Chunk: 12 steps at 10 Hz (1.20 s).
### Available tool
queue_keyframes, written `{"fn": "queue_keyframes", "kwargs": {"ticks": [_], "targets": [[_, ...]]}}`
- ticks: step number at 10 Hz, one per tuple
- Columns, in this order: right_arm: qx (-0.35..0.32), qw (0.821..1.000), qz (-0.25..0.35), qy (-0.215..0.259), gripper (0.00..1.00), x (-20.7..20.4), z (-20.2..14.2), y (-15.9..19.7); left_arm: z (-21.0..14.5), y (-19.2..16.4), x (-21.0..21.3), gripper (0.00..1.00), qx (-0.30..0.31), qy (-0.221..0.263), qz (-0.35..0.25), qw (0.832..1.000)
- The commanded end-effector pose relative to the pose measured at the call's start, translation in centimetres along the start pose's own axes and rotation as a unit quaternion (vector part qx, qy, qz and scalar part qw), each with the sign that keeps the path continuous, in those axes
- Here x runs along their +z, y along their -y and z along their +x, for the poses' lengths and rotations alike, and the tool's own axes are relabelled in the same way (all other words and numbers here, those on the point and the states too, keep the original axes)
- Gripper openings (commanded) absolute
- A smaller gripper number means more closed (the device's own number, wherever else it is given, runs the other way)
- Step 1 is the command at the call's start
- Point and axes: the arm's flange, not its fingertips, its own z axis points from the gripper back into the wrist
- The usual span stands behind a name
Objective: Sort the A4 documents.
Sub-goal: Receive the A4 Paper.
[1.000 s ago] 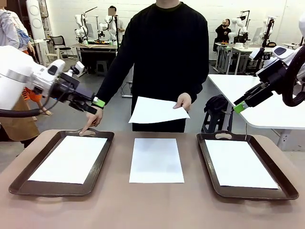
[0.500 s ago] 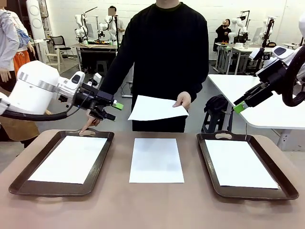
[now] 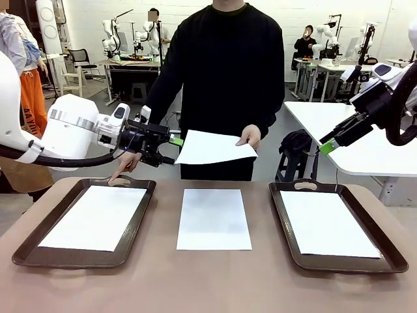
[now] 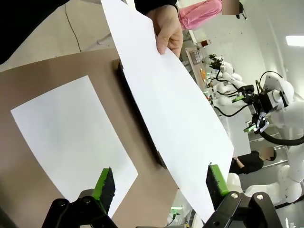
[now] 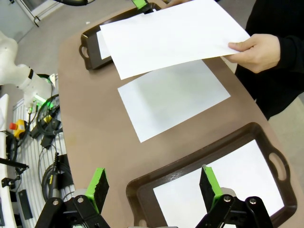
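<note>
Left tool [image 3: 171, 150] has fingers apart, right at the free short edge of the held A4 document [image 3: 215, 149]; person's hand [image 3: 251, 138] pinches the opposite end, above the worktop's [image 3: 208, 280] far edge. Long axis runs from tool toward that hand. Wrist view: sheet corner just beside one green pad [image 4: 216, 178], nothing clamped. Right tool [image 3: 328, 147] apart too, well off right, so left arm is nearer. Open air below; another sheet [image 3: 214, 218] lies flat between left tray [image 3: 148, 190] and right tray [image 3: 279, 207].
</note>
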Motion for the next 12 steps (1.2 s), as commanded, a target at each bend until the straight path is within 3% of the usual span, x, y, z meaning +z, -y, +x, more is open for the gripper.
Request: {"fn": "queue_keyframes", "kwargs": {"ticks": [1,8,11,12], "targets": [[0.001,1.000,0.002,0.000,1.00,-0.1,0.0,0.0,1.5,-0.2,-1.1,1.00,0.035,0.007,-0.023,0.999],[0.001,1.000,0.002,0.000,1.00,-0.1,0.0,0.0,3.8,-2.0,-5.1,1.00,0.092,-0.002,-0.034,0.995],[0.001,1.000,0.002,0.000,1.00,-0.1,0.0,0.0,2.8,-1.7,-5.7,1.00,0.153,-0.013,-0.032,0.988],[0.001,1.000,0.002,0.000,1.00,-0.1,0.0,0.0,2.9,-1.7,-5.5,1.00,0.148,-0.012,-0.032,0.988]]}}
